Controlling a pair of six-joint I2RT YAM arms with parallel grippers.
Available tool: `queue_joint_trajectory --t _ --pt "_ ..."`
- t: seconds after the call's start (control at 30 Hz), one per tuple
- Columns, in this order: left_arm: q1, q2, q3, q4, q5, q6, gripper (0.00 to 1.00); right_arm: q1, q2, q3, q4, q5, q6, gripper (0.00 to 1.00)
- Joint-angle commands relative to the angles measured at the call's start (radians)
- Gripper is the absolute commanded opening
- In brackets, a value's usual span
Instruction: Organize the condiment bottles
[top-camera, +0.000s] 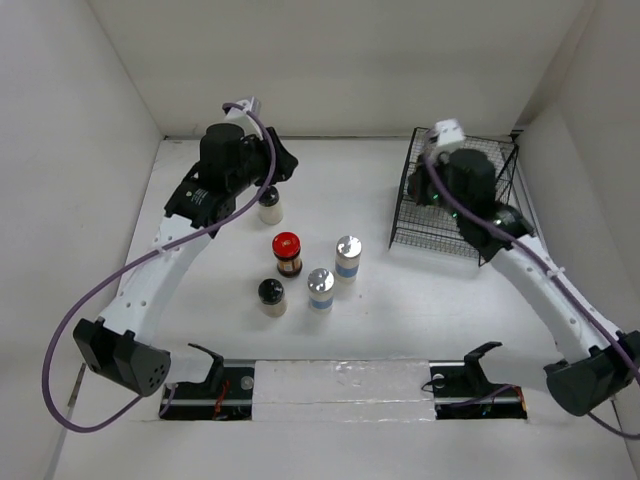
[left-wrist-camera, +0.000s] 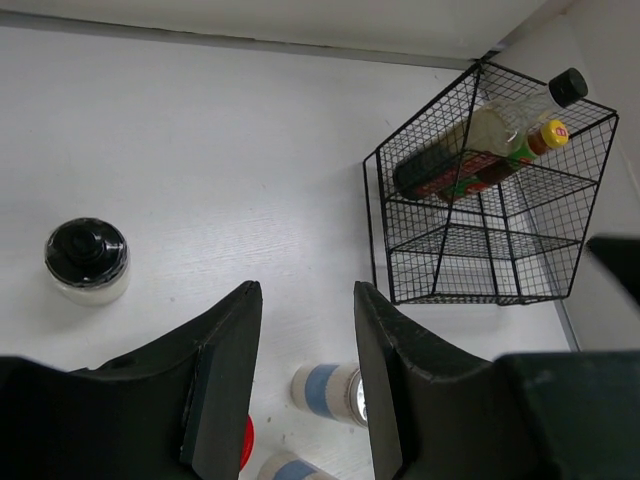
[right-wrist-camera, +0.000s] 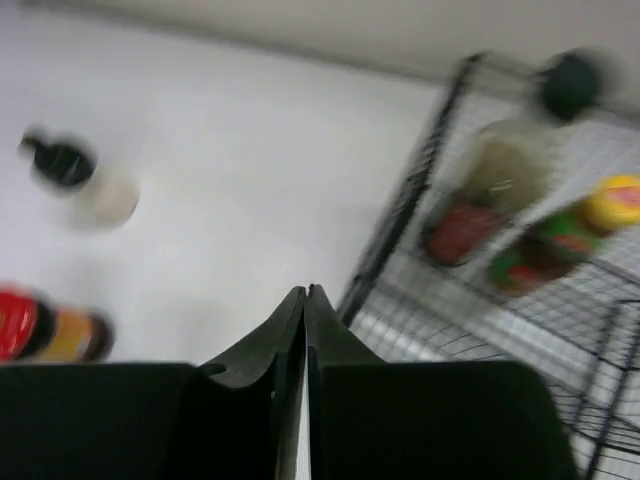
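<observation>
Five condiment bottles stand on the white table: a black-capped pale jar (top-camera: 270, 205) at the back, a red-lidded jar (top-camera: 287, 252), two silver-capped shakers (top-camera: 347, 257) (top-camera: 320, 288) and a second black-capped pale jar (top-camera: 271, 296). My left gripper (left-wrist-camera: 305, 290) is open and empty, held above the table right of the back jar (left-wrist-camera: 87, 260); one shaker (left-wrist-camera: 330, 390) shows below its fingers. The tall dark black-capped bottle (left-wrist-camera: 480, 135) and the green-red labelled bottle (left-wrist-camera: 505, 165) stand in the black wire basket (left-wrist-camera: 480, 270). My right gripper (right-wrist-camera: 305, 290) is shut and empty at the basket's left edge.
The wire basket (top-camera: 410, 235) sits at the back right, near the right wall, with my right arm over it. White walls close in the table at the back and both sides. The arm bases are at the near edge.
</observation>
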Motion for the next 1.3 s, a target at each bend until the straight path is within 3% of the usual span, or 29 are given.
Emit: queue_joint_trajectory --t 0.0,0.03,0.1,0.27,0.5,0.8,0.93,0.97,1.1,1.17,1.2,1.27 --pt "-0.001 0.013 0.064 0.014 -0.018 0.004 0.38 0.227 -0.033 -0.123 0.045 -0.085 -0.029 0.11" --pt "-0.001 0.013 0.064 0.005 -0.018 0.004 0.38 0.266 -0.042 -0.168 0.045 -0.084 -0.029 0.44" --pt "-0.001 0.022 0.064 0.005 -0.030 0.004 0.38 0.339 -0.053 -0.214 0.045 -0.084 -0.016 0.77" --pt "-0.001 0.051 0.084 -0.005 -0.021 -0.005 0.38 0.372 0.054 -0.181 0.016 -0.141 -0.047 0.90" --pt "-0.001 0.060 0.095 -0.005 -0.012 -0.005 0.38 0.402 0.189 -0.147 0.001 -0.186 -0.079 0.94" --pt "-0.001 0.060 0.066 0.015 -0.012 -0.005 0.38 0.412 0.269 -0.136 0.010 -0.189 -0.101 0.91" --pt "-0.001 0.060 0.066 0.015 -0.012 -0.005 0.38 0.412 0.289 -0.136 0.033 -0.176 -0.101 0.78" --pt "-0.001 0.060 0.066 0.015 -0.012 -0.005 0.38 0.412 0.300 -0.136 0.033 -0.176 -0.101 0.67" --pt "-0.001 0.071 0.066 0.015 -0.012 -0.005 0.38 0.412 0.312 -0.124 0.021 -0.176 -0.101 0.48" --pt "-0.001 0.082 0.066 0.025 -0.001 -0.005 0.38 0.412 0.285 -0.124 0.021 -0.144 -0.101 0.47" --pt "-0.001 0.082 0.066 0.025 0.011 -0.005 0.38 0.412 0.257 -0.101 0.021 -0.127 -0.101 0.40" --pt "-0.001 0.082 0.066 0.034 0.023 -0.005 0.38 0.396 0.228 -0.066 0.001 -0.088 -0.101 0.37"
